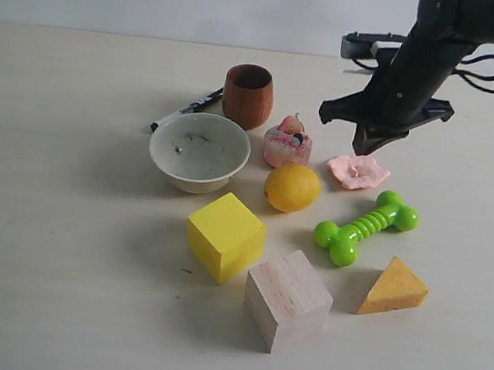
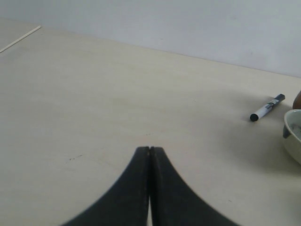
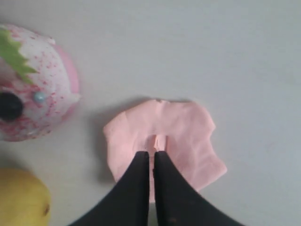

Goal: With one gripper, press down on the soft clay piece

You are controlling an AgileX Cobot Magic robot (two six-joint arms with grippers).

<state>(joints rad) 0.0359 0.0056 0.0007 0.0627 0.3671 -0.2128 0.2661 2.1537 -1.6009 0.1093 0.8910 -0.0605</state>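
Note:
The soft clay piece (image 1: 357,171) lies flat on the table to the right of the cake-shaped chunk, pale pink with ragged edges. In the right wrist view the clay (image 3: 188,136) shows a small dent (image 3: 160,141) in its middle. My right gripper (image 1: 365,149) hangs right over it, pointing down, its jaws shut with only a hairline gap and nothing between them. In the right wrist view its tips (image 3: 154,154) sit over the clay just short of the dent; whether they touch it is unclear. My left gripper (image 2: 149,149) is shut over bare table and is out of the exterior view.
A pink-and-white cake chunk (image 1: 287,145) and a lemon (image 1: 293,188) sit left of the clay, a green bone toy (image 1: 366,227) in front. Further off are a wooden cup (image 1: 248,95), a bowl (image 1: 167,132), a marker (image 1: 189,108), a yellow cube (image 1: 226,235), a wooden cube (image 1: 287,299) and an orange wedge (image 1: 395,288).

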